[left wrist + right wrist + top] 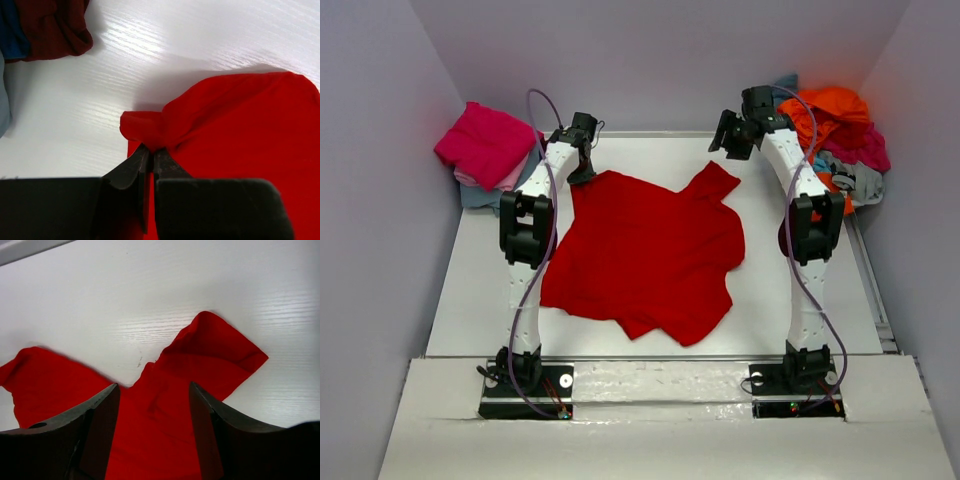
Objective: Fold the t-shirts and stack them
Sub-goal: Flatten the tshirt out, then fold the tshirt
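left claw (pixel 148 152) clenched on red shirt (pixel 650 250) corner; right claw (pixel 154 389) released above it. pull it flat before you fold.

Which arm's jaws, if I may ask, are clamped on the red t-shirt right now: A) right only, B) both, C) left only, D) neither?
C: the jaws of the left arm pinch a bunched corner of the red t-shirt, while those of the right arm stand wide open, holding nothing.
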`<state>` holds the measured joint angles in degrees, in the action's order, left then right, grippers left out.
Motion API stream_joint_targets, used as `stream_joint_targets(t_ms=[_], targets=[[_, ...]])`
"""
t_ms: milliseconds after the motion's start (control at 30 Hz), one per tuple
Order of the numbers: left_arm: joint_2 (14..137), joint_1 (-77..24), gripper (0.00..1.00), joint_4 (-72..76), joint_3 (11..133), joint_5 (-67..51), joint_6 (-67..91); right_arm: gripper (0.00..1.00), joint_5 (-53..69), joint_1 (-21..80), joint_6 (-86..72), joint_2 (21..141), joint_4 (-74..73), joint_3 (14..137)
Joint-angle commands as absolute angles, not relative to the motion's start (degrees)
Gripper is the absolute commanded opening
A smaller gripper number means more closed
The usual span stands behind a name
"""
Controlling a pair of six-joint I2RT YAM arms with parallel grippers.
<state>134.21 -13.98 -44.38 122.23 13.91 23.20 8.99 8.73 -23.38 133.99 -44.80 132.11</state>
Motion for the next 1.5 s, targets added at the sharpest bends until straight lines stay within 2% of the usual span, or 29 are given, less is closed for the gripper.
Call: stream_joint_targets(t_ms=[0,500,833,1167,1467], targets=[[131.1,-13.7,0.06,-43.9,121.4,14.2,23.1,0.62,4.3,9.3,-24.8,131.0,-48.3,132.1],[131.0,-13.7,0.06,-43.9,121.3,14.5,22.9,0.54,6.1,9.3,-27.6,131.7,-53.5,127.6],[131.7,-13.7,0.06,-44.4,122.5,14.6,22.9,0.54,10.5,9.3,-27.8,141.5,-58.2,138.0],[131.7,-13.7,0.06,-44.6,122.6,14.9,22.9,0.52,13.0,9.3,-28.7,145.1,-55.9,139.2],[131.5,-13.7,0.06,-45.0,122.6,15.3,22.7,0.52,17.0,9.3,-27.7,145.8,-48.1,140.4]])
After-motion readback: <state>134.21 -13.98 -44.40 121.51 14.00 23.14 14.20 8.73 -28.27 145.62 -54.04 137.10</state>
